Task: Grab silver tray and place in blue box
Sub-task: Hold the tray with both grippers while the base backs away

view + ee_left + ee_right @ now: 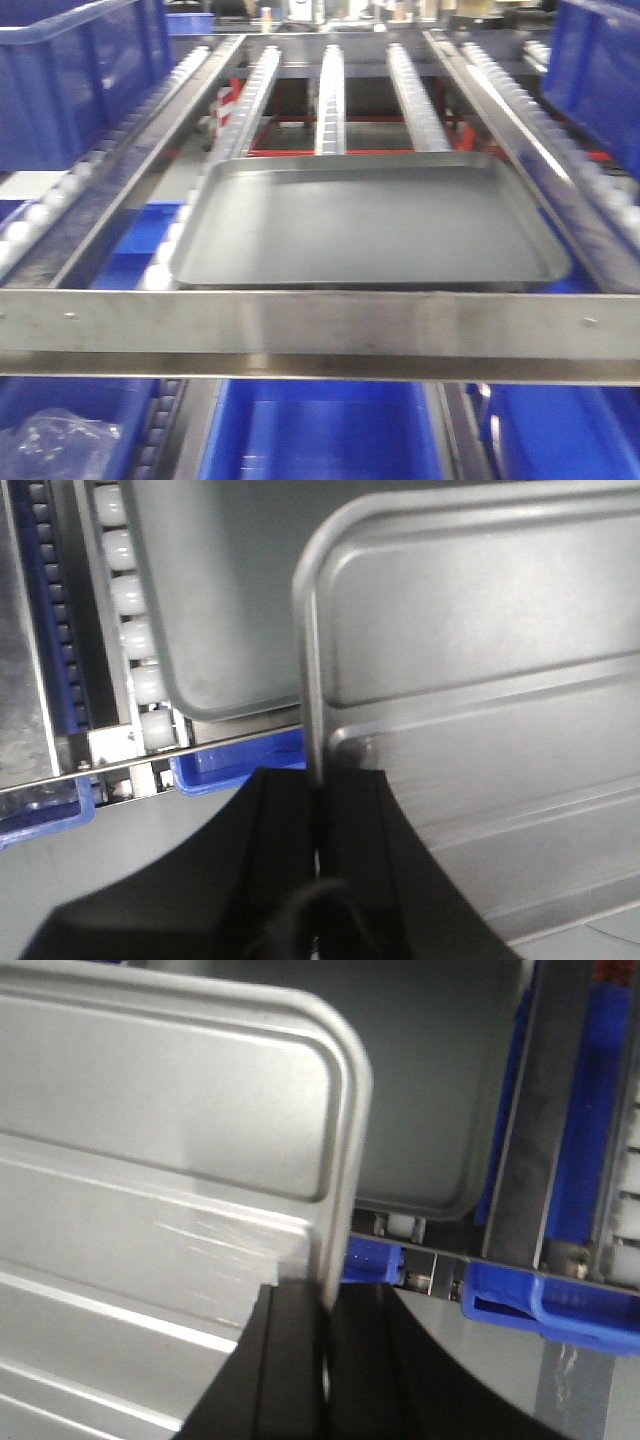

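The silver tray, shiny with a raised rim and long ridges, is held between both grippers. My left gripper is shut on its left rim. My right gripper is shut on its right rim, with the tray's floor to the left of the jaws. The tray is in front of the roller rack, by the rack's front rail. Neither the silver tray nor the grippers show in the front view. A blue box sits open below the rack's front rail.
The larger dull grey tray lies on the roller rack behind a steel front rail. It also shows in the wrist views. More blue bins stand at upper left, upper right and lower left.
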Controlling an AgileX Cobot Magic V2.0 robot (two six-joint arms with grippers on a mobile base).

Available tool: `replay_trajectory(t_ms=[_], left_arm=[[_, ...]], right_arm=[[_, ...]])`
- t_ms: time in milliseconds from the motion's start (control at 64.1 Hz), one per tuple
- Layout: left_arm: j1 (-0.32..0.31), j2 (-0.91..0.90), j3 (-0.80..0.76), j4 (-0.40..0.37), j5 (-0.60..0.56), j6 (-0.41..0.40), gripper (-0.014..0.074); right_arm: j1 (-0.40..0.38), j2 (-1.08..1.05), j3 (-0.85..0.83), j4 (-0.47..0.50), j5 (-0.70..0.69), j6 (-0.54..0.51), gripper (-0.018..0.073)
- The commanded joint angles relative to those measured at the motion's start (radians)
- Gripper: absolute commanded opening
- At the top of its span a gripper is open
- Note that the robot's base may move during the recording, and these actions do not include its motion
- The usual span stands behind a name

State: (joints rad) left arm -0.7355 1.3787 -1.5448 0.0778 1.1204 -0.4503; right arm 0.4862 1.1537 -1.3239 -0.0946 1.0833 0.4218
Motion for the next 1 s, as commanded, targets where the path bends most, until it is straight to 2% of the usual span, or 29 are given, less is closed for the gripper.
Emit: replay_trajectory(t_ms=[0, 983], left_arm=[[-0.006, -0.031, -0.025, 0.038, -0.004, 0.026, -0.0097], [-0.006, -0.031, -0.025, 0.037, -0.004, 0.026, -0.0097]], right_arm=[[-0.004, -0.025, -0.03, -0.054, -0.043, -0.018, 0.0056], [-0.004, -0.025, -0.03, -0.054, -0.043, -0.018, 0.0056]])
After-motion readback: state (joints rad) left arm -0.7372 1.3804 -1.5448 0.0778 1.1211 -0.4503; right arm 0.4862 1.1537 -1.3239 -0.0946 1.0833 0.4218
